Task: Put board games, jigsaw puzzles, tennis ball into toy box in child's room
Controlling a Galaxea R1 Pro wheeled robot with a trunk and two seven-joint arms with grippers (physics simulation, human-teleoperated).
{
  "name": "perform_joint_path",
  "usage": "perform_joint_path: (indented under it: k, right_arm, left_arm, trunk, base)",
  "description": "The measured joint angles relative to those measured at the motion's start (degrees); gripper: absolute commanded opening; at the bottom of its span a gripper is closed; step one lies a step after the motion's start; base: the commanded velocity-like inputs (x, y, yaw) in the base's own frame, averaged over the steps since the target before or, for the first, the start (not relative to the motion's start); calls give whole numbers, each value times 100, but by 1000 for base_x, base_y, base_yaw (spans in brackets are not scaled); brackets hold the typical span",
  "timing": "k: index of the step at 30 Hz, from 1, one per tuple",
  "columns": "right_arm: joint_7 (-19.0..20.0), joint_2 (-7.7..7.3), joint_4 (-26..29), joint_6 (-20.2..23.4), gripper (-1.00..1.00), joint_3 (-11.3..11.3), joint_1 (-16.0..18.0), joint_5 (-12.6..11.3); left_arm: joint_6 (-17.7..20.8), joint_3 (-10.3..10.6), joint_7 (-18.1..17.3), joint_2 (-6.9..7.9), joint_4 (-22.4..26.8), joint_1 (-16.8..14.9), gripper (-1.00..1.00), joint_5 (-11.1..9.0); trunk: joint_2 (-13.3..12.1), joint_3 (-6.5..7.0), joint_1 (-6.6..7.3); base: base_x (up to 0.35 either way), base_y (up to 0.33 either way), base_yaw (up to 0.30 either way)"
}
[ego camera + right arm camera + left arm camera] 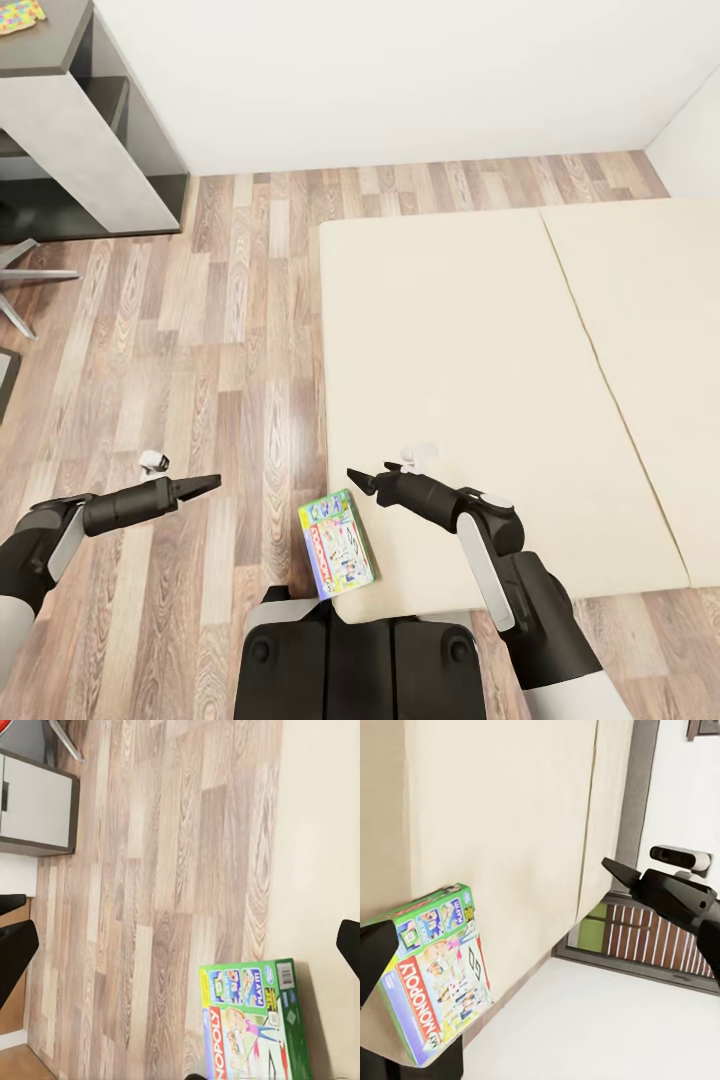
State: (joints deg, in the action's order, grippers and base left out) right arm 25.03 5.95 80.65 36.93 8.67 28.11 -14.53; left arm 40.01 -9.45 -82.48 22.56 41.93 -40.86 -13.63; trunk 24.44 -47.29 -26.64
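Right tool [358, 478] spread empty, Monopoly box [337, 543] flat at bed [480, 380] corner, long axis toward wall

The green Monopoly box [251, 1024] lies across the edge of the beige bed [319, 832], partly over the wood-plank floor [157, 870]. Two dark claw fingertips [15, 952] frame the view, spread wide apart. A grey cabinet [34, 802] stands well apart from the box.

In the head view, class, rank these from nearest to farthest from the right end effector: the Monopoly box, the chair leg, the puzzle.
1. Monopoly box, just beside it at the bed's corner.
2. Chair leg, far left on the floor.
3. Puzzle, top-left on the desk.
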Motion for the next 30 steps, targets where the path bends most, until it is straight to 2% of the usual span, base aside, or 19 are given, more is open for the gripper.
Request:
perform_joint_path:
  k: [30]
  right_arm:
    - [-44,6,-42,-25,100,16,0,45]
  left_arm:
    - [0,-5,-5,20,-1,0,100,-9]
  trunk:
    - [0,0,1]
  base:
    - [-6,8,0]
